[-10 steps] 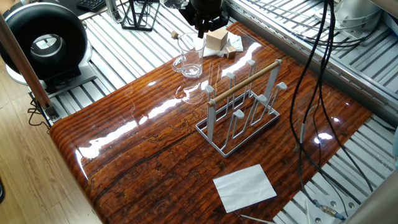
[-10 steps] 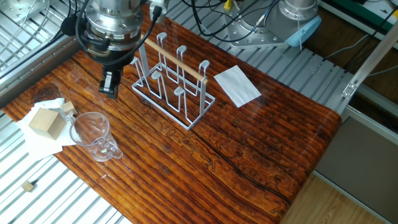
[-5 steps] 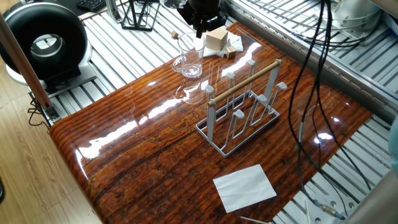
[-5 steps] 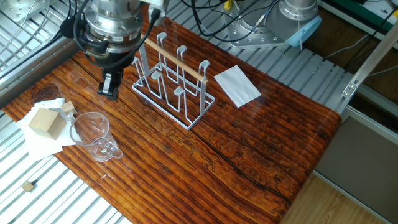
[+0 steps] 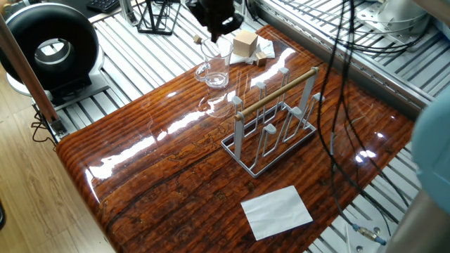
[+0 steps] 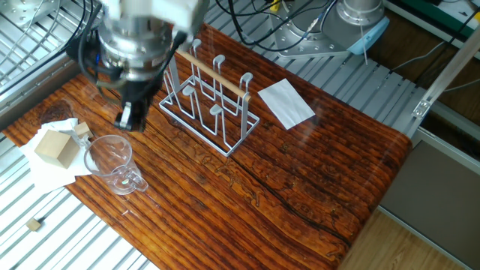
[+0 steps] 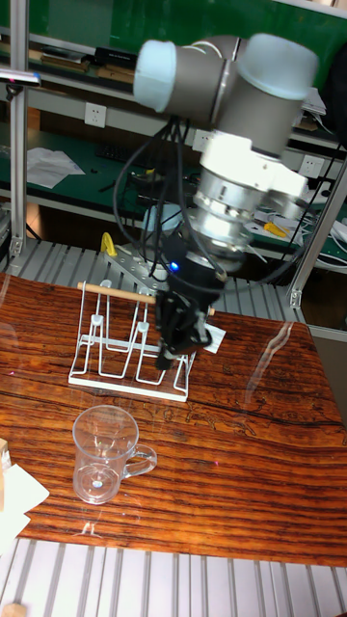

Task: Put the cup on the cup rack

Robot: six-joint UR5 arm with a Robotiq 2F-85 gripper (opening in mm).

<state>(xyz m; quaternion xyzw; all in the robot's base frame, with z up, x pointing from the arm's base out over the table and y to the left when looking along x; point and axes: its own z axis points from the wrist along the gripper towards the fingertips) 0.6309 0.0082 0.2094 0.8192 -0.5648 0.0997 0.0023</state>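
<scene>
One clear cup with a handle stands upright on the counter, mouth up, in the lower left of the tall fixed view. One pale wire cup rack stands near it, well apart from touching, with a light wooden rod across its top and six upright pegs, as far as I can count; none carries anything. One pincer hangs from the grey arm, its fingers pointing down above the counter between the cup and the rack. It is blurred in both side views, and I cannot tell whether its fingers are parted or together; nothing seems to be in them.

One wooden block sits on a white paper napkin at the counter's edge, beside the cup, with a smaller block next to it. One white sheet of paper lies flat at the far end, past the rack.

The counter is glossy, dark red-brown wood with strong grain, throwing back bright glare. It rests on ribbed aluminium slats. In the upper left of one fixed view sit a round black device and a black wire stand. Black cables hang on the right. Green shelving with papers fills the back of the room.
</scene>
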